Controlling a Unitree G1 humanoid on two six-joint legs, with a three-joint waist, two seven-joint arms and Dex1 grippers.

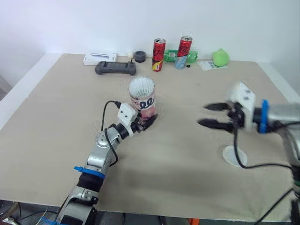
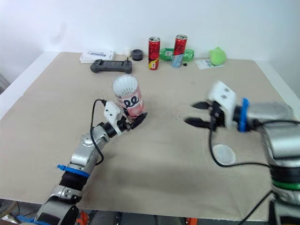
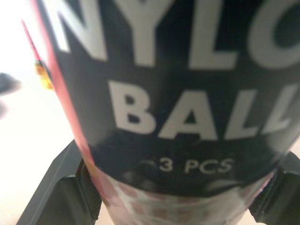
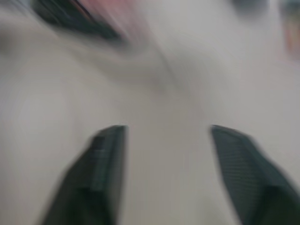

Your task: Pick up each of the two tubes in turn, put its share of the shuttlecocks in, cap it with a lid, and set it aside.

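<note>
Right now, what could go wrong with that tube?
The left gripper holds the tube low near its base, so it might tip or slip. The uncapped tube shows white shuttlecocks at its mouth; a tilt could spill them. The lid lies flat on the table, likely awkward for the open right gripper to pinch.

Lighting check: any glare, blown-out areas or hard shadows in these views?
Left eye view: even light, with only soft shadows on the table under the arms; the pale lid still stands out from it. Left wrist view: the background beside the tube is blown out to white. Right wrist view: flat light, no glare around the open right tool.
</note>
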